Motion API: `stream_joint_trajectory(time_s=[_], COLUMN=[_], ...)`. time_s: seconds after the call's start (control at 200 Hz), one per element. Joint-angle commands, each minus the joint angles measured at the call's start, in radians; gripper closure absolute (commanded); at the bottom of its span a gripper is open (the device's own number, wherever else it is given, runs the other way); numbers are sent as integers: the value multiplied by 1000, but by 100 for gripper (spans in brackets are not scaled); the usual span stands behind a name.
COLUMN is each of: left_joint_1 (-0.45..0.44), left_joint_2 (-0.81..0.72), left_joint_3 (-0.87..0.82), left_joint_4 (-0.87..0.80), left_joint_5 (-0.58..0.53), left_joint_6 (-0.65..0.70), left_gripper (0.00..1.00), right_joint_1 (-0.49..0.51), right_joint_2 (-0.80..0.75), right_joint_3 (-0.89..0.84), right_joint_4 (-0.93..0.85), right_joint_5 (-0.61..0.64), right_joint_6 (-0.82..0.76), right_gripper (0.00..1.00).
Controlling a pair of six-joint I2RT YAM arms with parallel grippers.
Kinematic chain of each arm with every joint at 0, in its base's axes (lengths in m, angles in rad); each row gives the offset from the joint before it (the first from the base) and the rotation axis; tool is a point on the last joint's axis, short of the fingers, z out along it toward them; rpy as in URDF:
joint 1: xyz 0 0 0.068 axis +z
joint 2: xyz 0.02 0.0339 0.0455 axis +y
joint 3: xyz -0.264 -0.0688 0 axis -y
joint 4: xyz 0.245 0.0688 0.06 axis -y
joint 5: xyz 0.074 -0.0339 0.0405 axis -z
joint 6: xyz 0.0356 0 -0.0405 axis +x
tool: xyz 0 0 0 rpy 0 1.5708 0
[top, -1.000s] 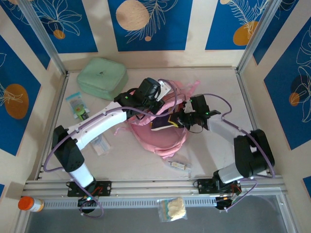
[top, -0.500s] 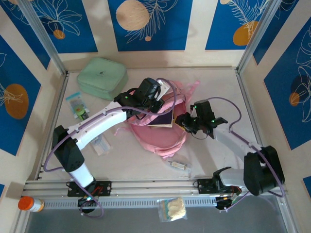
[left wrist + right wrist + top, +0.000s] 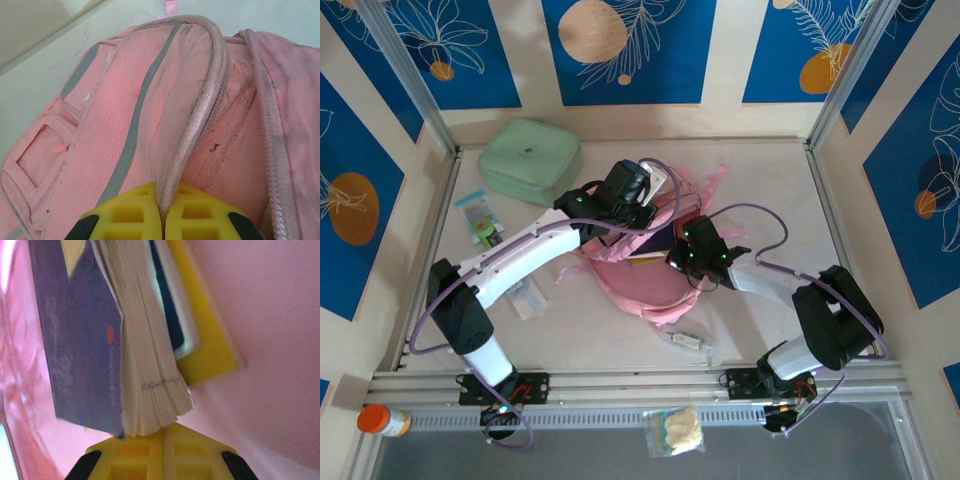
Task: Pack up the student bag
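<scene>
**Ana:** Two claws on one bag, so where does it lie?

**Ben:** The student bag [image 3: 650, 285] lies near the middle of the worktop [image 3: 780, 170], between the two arms. Its top is open and books show inside.

**Ana:** What is the left claw doing?

**Ben:** The left claw [image 3: 161, 202] is pinching the bag's piped zip rim. The pink piping runs down between its yellow fingers [image 3: 127, 215], which are pressed together on it. From above, it sits at the bag's far edge.

**Ana:** And the right one?

**Ben:** The right claw [image 3: 162, 440] is in among the pink lining, fingers pressed together. Their tips are against the lower corner of a purple-covered book [image 3: 75, 330], at its page edges. A yellow book [image 3: 210, 340] lies just behind that one, against the fabric.

**Ana:** Anything else on the worktop?

**Ben:** A mint-green case [image 3: 530, 160] sits in the far left corner, well apart from the bag. A small packet [image 3: 480, 218] lies beside the left arm. Another small item [image 3: 686, 341] lies just off the bag's near edge, too small to tell what it is.
</scene>
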Motion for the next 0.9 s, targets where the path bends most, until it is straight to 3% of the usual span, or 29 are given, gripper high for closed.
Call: stream_joint_trajectory(time_s=[0.0, 0.095, 0.22, 0.47, 0.535, 0.565, 0.655, 0.795, 0.895], left_joint_1=[9, 12, 18, 20, 23, 24, 25, 44, 114], left_joint_2=[-19, 1, 41, 91, 78, 68, 17, -138, -255], left_joint_3=[55, 61, 64, 2, -24, -31, -70, -229, -394], left_joint_4=[53, 47, 52, 33, 34, 40, 85, 172, 231], left_joint_5=[-1, -12, 0, 136, 182, 214, 327, 316, 294], left_joint_6=[-57, -61, -70, -132, -161, -175, -213, -287, -389], left_gripper=[100, 100, 100, 100, 91, 82, 62, 52, 47], right_joint_1=[-31, -19, 15, -6, -9, -13, -33, -43, -14], right_joint_2=[34, 11, -134, -494, -573, -608, -687, -661, -590], right_joint_3=[75, 62, -31, -65, -58, -53, -35, 21, 24], right_joint_4=[60, 51, 57, -409, -544, -591, -640, -724, -717], right_joint_5=[92, 62, 40, 69, 128, 144, 95, -29, -145], right_joint_6=[-10, -43, -92, -97, -70, -64, -122, -159, -140], right_gripper=[98, 99, 94, 87, 87, 86, 80, 75, 75])
